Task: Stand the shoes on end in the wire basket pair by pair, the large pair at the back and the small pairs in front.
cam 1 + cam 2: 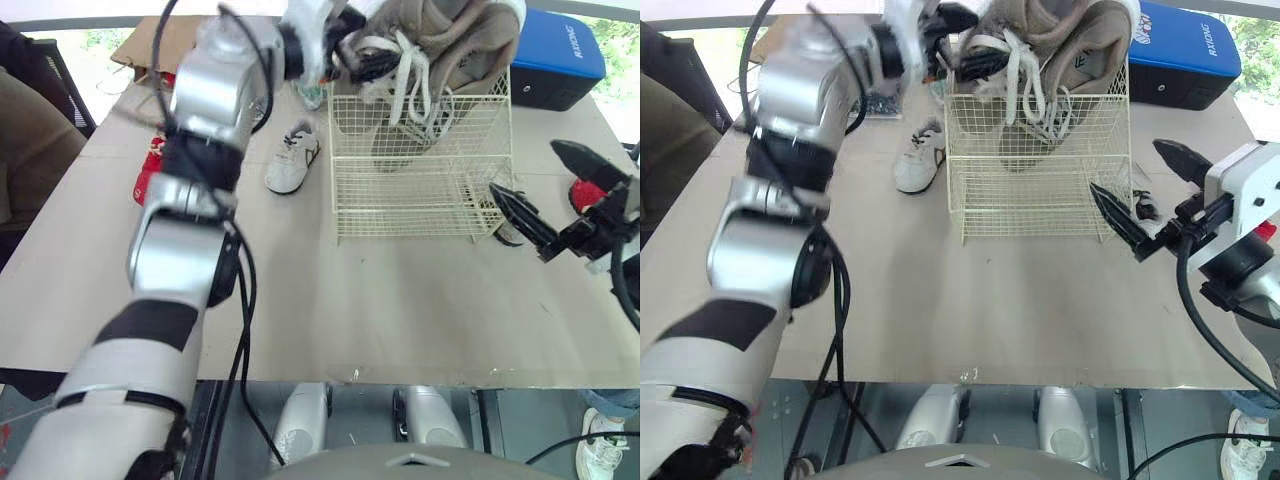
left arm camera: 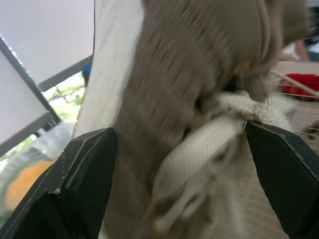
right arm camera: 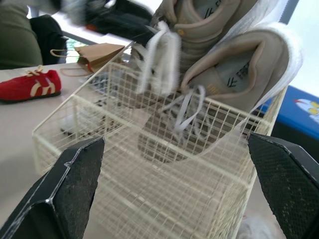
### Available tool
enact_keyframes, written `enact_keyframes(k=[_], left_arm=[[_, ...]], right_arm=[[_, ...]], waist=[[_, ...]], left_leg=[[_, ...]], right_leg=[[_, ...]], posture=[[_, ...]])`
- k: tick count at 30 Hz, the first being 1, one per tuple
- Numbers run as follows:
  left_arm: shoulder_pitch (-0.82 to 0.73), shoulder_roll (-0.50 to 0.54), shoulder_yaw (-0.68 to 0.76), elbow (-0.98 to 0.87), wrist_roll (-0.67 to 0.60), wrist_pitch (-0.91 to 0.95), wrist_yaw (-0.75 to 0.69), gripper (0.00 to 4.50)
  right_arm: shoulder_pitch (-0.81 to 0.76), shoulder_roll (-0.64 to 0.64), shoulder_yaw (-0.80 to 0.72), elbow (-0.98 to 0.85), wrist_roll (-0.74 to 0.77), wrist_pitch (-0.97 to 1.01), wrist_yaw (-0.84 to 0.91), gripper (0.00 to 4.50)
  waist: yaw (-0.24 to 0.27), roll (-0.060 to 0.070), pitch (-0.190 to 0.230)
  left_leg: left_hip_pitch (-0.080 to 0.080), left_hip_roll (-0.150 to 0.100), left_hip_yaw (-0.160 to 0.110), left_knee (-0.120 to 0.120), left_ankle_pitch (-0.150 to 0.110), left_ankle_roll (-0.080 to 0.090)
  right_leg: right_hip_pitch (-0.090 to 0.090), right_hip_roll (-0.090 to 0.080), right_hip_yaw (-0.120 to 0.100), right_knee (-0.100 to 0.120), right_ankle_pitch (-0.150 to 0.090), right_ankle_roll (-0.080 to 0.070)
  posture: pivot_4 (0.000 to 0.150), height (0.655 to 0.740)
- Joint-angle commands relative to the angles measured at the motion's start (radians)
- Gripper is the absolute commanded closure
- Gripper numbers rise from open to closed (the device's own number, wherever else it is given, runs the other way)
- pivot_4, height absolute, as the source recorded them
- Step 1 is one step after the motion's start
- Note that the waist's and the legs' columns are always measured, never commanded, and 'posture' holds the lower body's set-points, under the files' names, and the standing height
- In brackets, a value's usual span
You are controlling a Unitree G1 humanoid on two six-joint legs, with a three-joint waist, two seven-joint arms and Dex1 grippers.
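1. Left eye view: the large tan pair [image 1: 440,40] stands on end at the far side of the wire basket [image 1: 400,215], with heels above the rim and laces hanging. The left gripper [image 1: 355,55] is at the pair's left shoe, so the step in hand looks like seating the large pair at the back. A small white shoe [image 1: 292,158] lies on the worktop [image 1: 400,310] just left of the basket. A red shoe [image 1: 150,172] lies further left and another red shoe [image 1: 588,193] lies to the right.
2. Right eye view: the right gripper [image 1: 1148,188] hovers off the basket's near right corner, fingers apart and holding nothing. A small dark-trimmed shoe [image 1: 1143,207] lies just beyond it. A blue box [image 1: 1185,50] sits at the far right.
3. Left wrist view: the fingers are spread wide on either side of the tan shoe's laces, not pinching it.
4. Right wrist view: both tan shoes stand toe-down, and the basket's near part has room. Next, the left gripper probably needs to close on the left tan shoe to adjust it, then open and back away without snagging the loose laces.
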Motion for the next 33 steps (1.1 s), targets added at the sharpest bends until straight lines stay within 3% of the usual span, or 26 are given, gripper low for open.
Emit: enact_keyframes(k=[1, 3, 7, 10, 16, 22, 25, 29, 33], left_arm=[[-0.038, -0.035, -0.03, 0.167, 0.096, -0.205, 0.008, 1.16], [-0.016, -0.042, -0.002, 0.186, 0.088, -0.197, 0.001, 2.06], [0.065, -0.043, 0.117, 0.068, -0.001, 0.022, 0.07, 3.64], [0.152, -0.037, 0.193, -0.098, -0.06, 0.254, 0.159, 4.01], [0.298, -0.087, 0.289, -0.395, -0.148, 0.568, 0.34, 4.06], [0.398, -0.132, 0.33, -0.534, -0.205, 0.809, 0.445, 4.08], [0.364, -0.152, 0.454, -0.519, -0.245, 0.826, 0.542, 4.09], [0.275, -0.145, 0.514, -0.425, -0.306, 0.853, 0.542, 4.1], [0.262, -0.221, 0.645, -0.412, -0.38, 0.979, 0.652, 4.1]], right_arm=[[0.03, 0.003, -0.065, -0.061, -0.002, -0.021, -0.016, 0.0], [0.062, 0.008, -0.087, -0.088, 0.002, -0.016, -0.033, 0.0], [0.105, 0.017, -0.114, -0.13, 0.017, -0.013, -0.063, 0.0], [0.117, 0.024, -0.104, -0.14, 0.015, -0.015, -0.077, 0.0], [0.08, 0.022, -0.052, -0.11, 0.0, -0.018, -0.078, 0.0], [0.043, 0.011, -0.027, -0.084, -0.006, -0.017, -0.062, 0.0], [0.03, 0.013, -0.018, -0.074, -0.003, -0.014, -0.062, 0.0], [-0.001, 0.012, 0.021, -0.041, -0.019, 0.003, -0.066, 0.0], [-0.055, 0.014, 0.052, -0.013, -0.012, 0.024, -0.088, 0.0]], waist=[[0.002, 0.0, 0.0], [0.004, 0.0, 0.0], [0.002, 0.0, 0.0], [-0.001, 0.0, 0.0], [-0.014, 0.001, -0.003], [-0.015, 0.002, -0.004], [-0.013, 0.002, -0.006], [-0.021, 0.003, -0.006], [-0.023, 0.003, -0.006]], left_leg=[[0.0, 0.0, 0.0, -0.001, 0.0, 0.0], [0.0, 0.0, 0.0, -0.002, 0.0, 0.0], [0.0, 0.0, 0.0, 0.0, 0.0, 0.0], [0.002, 0.0, 0.0, 0.001, 0.0, 0.0], [0.005, 0.001, 0.001, 0.001, 0.0, 0.0], [0.005, 0.0, 0.002, 0.001, 0.0, 0.0], [0.005, 0.0, 0.001, 0.001, 0.0, 0.0], [0.006, 0.0, 0.002, 0.001, 0.0, 0.0], [0.006, 0.0, 0.002, -0.001, 0.0, 0.0]], right_leg=[[0.0, 0.0, 0.0, -0.001, 0.0, 0.0], [0.0, 0.0, -0.001, -0.001, 0.0, 0.0], [0.0, -0.001, 0.0, -0.001, 0.0, 0.0], [0.001, -0.001, 0.0, 0.004, 0.0, 0.0], [0.001, 0.0, 0.003, 0.006, 0.0, 0.0], [0.001, 0.0, 0.003, 0.005, 0.0, 0.0], [0.001, 0.0, 0.003, 0.005, 0.0, 0.0], [0.001, 0.0, 0.003, 0.005, 0.0, 0.001], [0.001, 0.0, 0.003, 0.004, 0.0, 0.001]], posture=[[0.15, 0.74], [0.15, 0.74], [0.15, 0.74], [0.15, 0.74], [0.15, 0.74], [0.15, 0.74], [0.15, 0.74], [0.15, 0.74], [0.15, 0.74]])
